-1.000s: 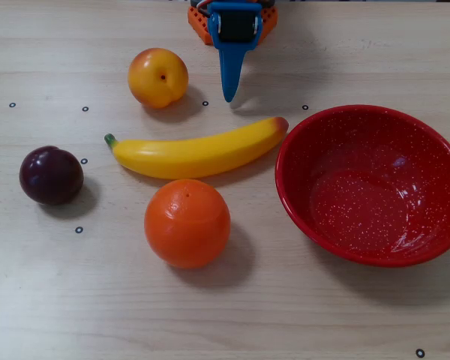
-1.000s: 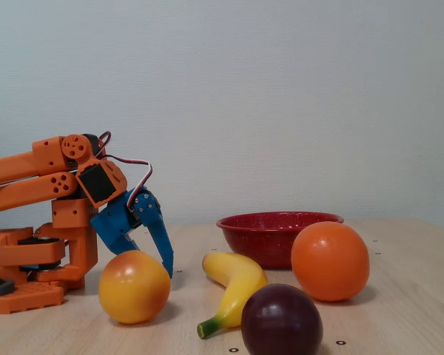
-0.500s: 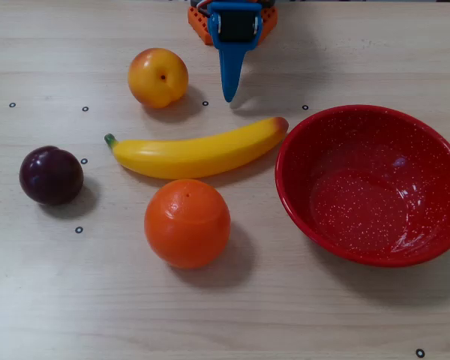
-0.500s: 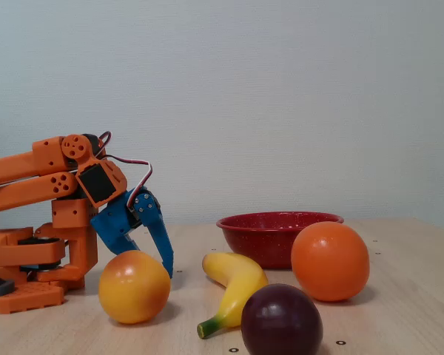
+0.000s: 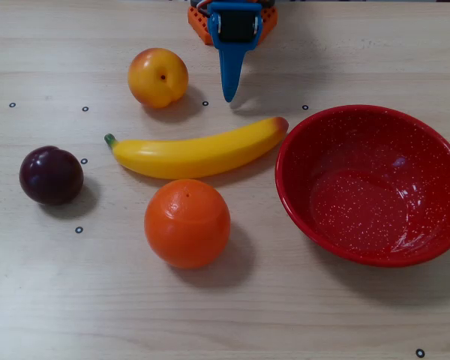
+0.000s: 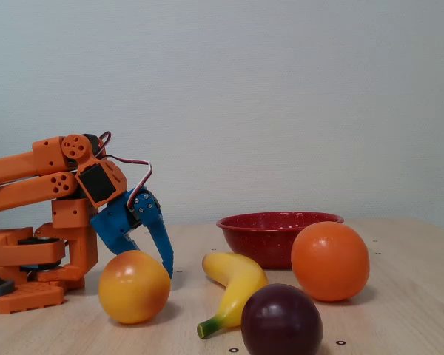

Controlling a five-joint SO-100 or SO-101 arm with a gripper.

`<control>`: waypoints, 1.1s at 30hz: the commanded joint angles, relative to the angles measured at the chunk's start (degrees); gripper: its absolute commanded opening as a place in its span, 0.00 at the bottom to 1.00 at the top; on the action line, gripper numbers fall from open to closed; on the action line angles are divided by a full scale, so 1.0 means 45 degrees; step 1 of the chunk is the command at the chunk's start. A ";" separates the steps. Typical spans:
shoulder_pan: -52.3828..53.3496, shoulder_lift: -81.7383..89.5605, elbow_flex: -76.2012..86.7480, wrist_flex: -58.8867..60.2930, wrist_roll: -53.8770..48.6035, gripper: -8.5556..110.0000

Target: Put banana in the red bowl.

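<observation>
Since the banana (image 5: 197, 152) lies flat on the table (image 5: 322, 315) and the bowl (image 5: 435, 154) holds nothing, no part of the task looks done: the reach, the grasp, the lift and the drop all remain. In the overhead view the banana stretches away from the bowl's left rim, its reddish end almost touching that rim and its green stem pointing off to the left. An orange (image 5: 187, 223) sits just below the banana, a peach (image 5: 157, 77) above its stem half, and a plum (image 5: 51, 175) farther out beyond the stem, well apart from the bowl.

The gripper (image 5: 228, 94) hangs above the banana's bowl-side half, near the arm's base, its blue tip aimed down at the table and clear of every fruit. It holds nothing, and its fingers look drawn close together into 1 narrow point in both views.

Only 1 container is present. The bowl's speckled red inside shows bare to the bottom in the overhead view, with glare alone on the glaze.
</observation>
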 commanded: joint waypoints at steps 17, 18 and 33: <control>0.0371 -0.0762 -0.0664 0.0293 -0.0664 0.07; 0.0371 -0.0918 -0.0879 0.0254 -0.0605 0.07; 0.0625 -0.4023 -0.4395 0.0098 -0.0840 0.07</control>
